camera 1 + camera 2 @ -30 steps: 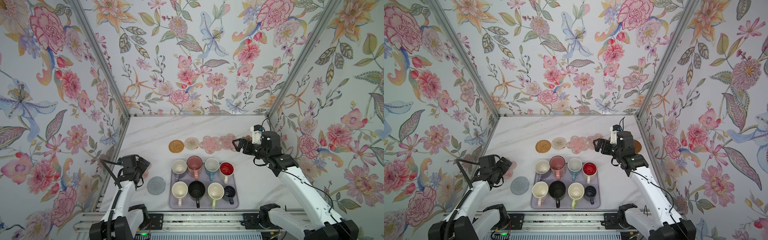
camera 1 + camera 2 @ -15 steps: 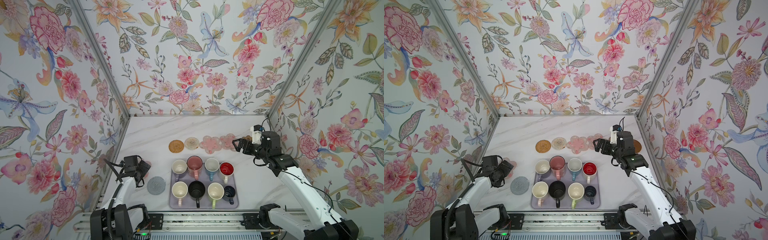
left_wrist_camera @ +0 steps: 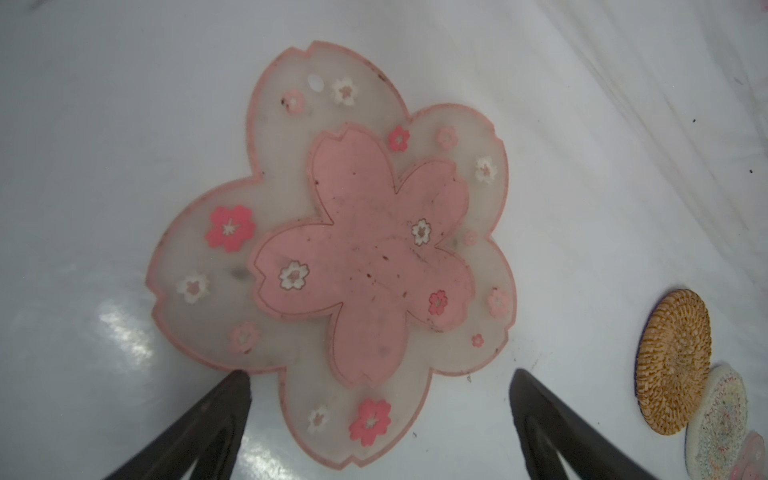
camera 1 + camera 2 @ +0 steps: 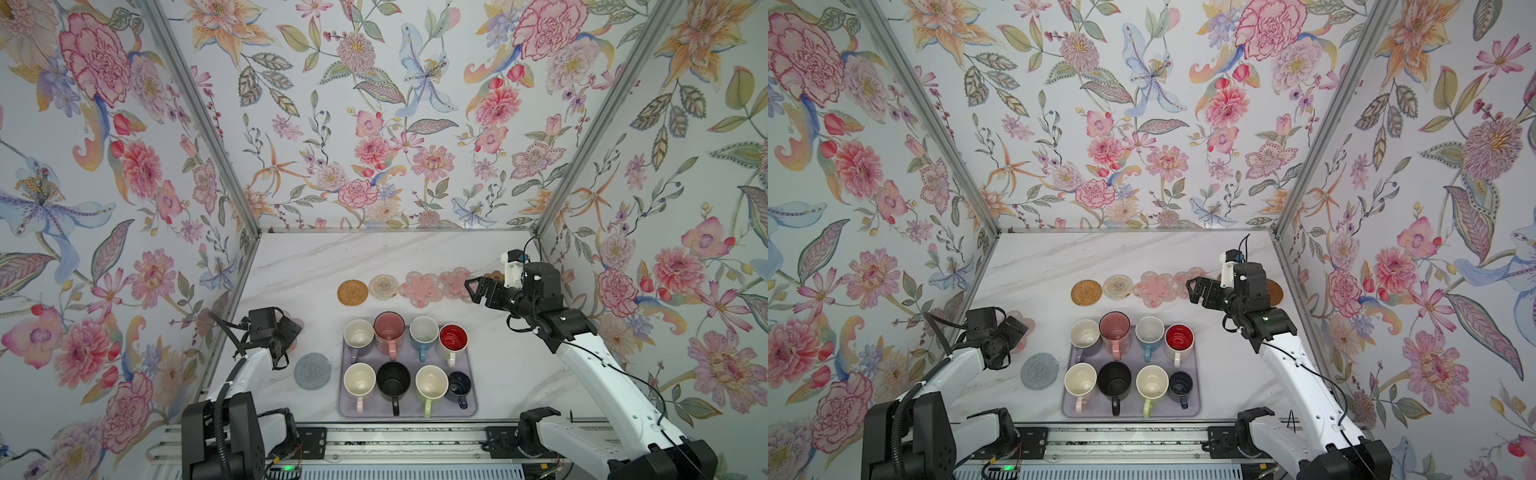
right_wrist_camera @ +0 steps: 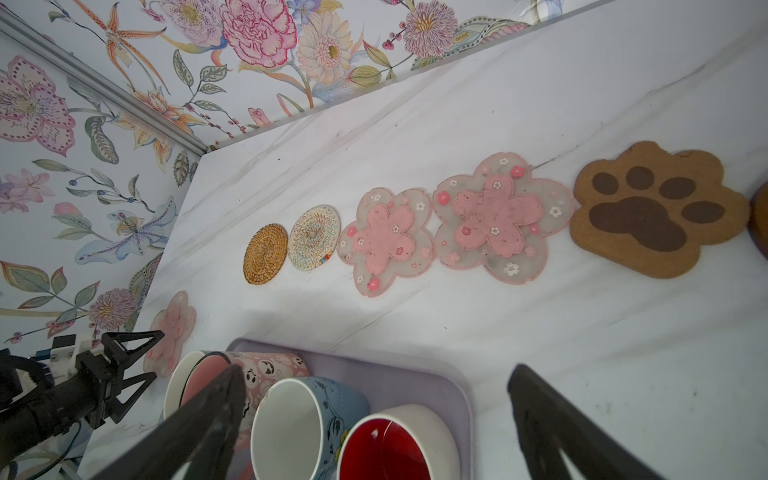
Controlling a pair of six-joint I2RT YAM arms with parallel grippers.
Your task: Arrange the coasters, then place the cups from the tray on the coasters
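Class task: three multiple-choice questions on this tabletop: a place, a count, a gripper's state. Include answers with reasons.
1. The grey knitted coaster lies: A. beside the tray. B. on the tray. C. in the far row.
2. Mugs on the tray: A. six. B. eight. C. ten.
3. The left gripper over the pink flower coaster is: A. open. B. shut on it. C. shut on a mug.
A, it lies on the table by the tray's edge; B, two rows of four; A, its jaws stand apart, holding nothing.
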